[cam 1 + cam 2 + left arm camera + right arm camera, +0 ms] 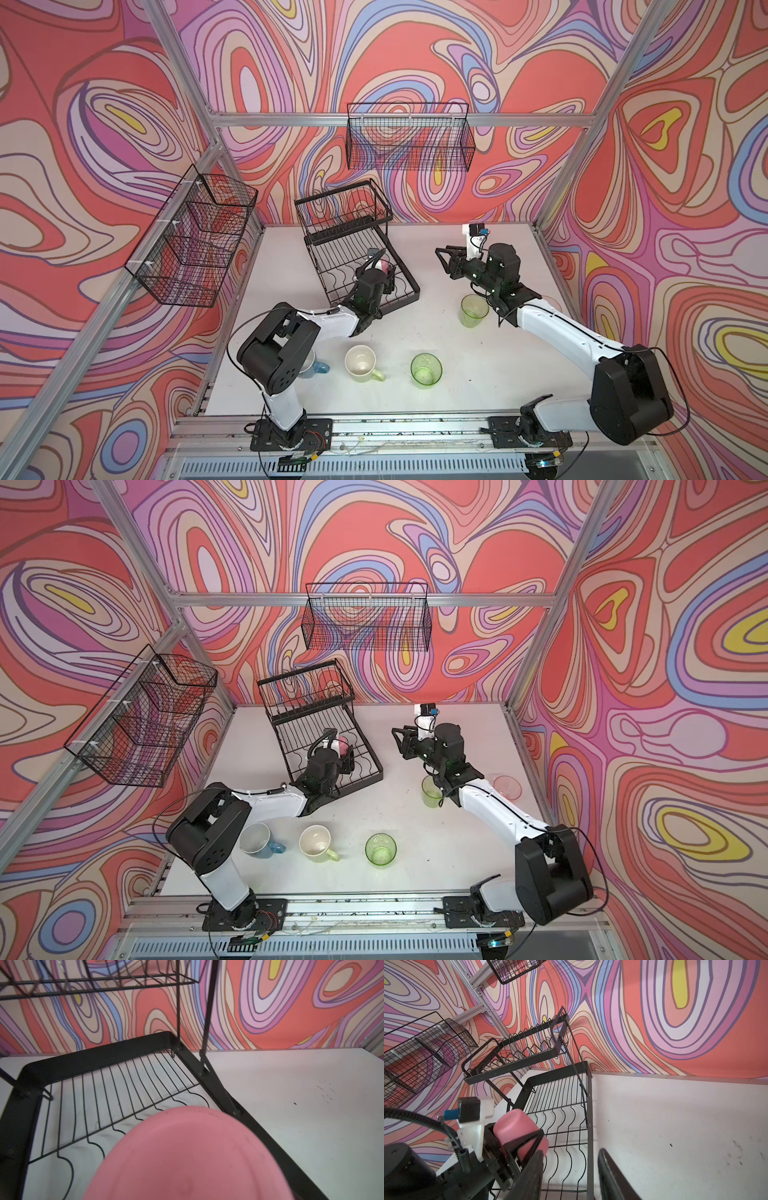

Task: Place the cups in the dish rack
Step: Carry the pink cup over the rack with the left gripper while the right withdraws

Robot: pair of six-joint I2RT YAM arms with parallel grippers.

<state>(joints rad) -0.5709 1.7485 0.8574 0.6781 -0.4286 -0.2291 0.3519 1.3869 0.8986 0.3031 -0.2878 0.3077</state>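
My left gripper [390, 275] is shut on the opaque pink tumbler [517, 1128], holding it tilted low over the lower tray of the black wire dish rack [409, 291]; its pink base [187, 1157] fills the left wrist view. To the right of the rack, my right gripper [571, 1153] hangs open and empty above the table. On the table stand a clear green tumbler [473, 311] by the right arm, another green tumbler [426, 370], a pale yellow-green mug [360, 363] and a blue mug [257, 840] in front. A clear pink tumbler [507, 786] sits behind the right arm.
The rack's raised upper basket [345, 208] stands at the back, near the wall. Two fine-mesh black baskets hang on the walls, one at the back [409, 141] and one on the left [195, 237]. Aluminium frame posts border the white table [478, 374].
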